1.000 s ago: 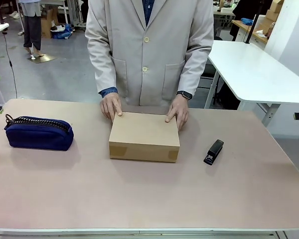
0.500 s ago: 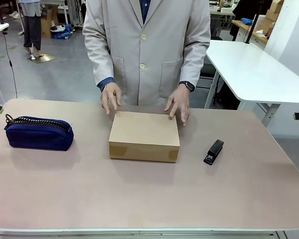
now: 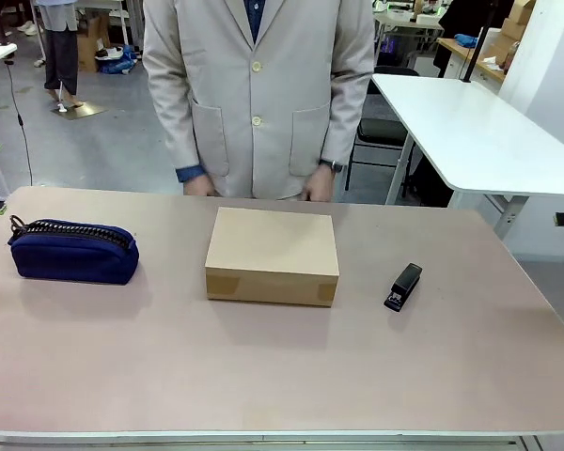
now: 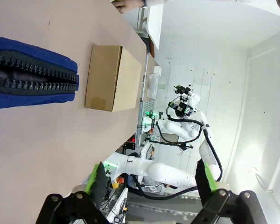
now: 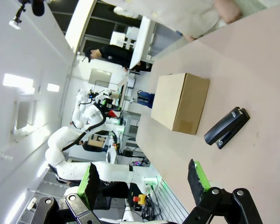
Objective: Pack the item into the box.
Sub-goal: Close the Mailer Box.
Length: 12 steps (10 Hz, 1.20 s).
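Front view: the box (image 3: 272, 255) sits closed at the table's (image 3: 263, 376) middle, a person (image 3: 258, 94) standing behind it.
Navy pouch (image 3: 72, 251) lies well to its left, black stapler (image 3: 403, 286) near its right; left gripper (image 4: 151, 179) and right gripper (image 5: 142, 179) both gape wide, holding nothing; knife unseen.

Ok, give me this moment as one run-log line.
box: closed, mid-table | person's hands: off box, at far edge | left gripper: open, empty | right gripper: open, empty
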Each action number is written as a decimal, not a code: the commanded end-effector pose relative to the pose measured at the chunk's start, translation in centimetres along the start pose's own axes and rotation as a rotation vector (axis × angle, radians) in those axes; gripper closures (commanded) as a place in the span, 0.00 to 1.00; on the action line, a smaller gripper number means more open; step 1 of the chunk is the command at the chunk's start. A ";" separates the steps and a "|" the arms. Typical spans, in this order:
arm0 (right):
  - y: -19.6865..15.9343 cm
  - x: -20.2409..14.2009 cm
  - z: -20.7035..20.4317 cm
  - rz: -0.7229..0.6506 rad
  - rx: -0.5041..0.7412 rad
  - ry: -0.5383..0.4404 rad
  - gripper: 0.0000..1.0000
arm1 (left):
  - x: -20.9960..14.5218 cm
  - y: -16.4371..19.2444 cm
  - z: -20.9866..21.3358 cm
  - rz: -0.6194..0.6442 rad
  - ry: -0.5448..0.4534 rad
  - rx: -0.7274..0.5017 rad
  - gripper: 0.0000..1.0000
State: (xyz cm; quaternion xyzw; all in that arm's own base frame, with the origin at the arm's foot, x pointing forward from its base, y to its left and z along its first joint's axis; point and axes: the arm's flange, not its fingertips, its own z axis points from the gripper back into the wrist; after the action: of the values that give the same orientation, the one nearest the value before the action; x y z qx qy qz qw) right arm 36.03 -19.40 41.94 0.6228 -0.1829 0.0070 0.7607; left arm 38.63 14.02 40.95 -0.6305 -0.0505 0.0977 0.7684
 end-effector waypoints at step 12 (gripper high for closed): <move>0.4 -0.2 0.0 0.002 0.008 -0.001 0.00 | -0.5 0.1 0.1 -0.022 -0.002 0.007 0.00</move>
State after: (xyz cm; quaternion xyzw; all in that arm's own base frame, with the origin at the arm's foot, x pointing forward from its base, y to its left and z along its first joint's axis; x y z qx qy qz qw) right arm 36.03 -19.40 41.94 0.6228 -0.1829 0.0070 0.7607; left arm 38.63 14.02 40.95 -0.6305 -0.0505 0.0977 0.7684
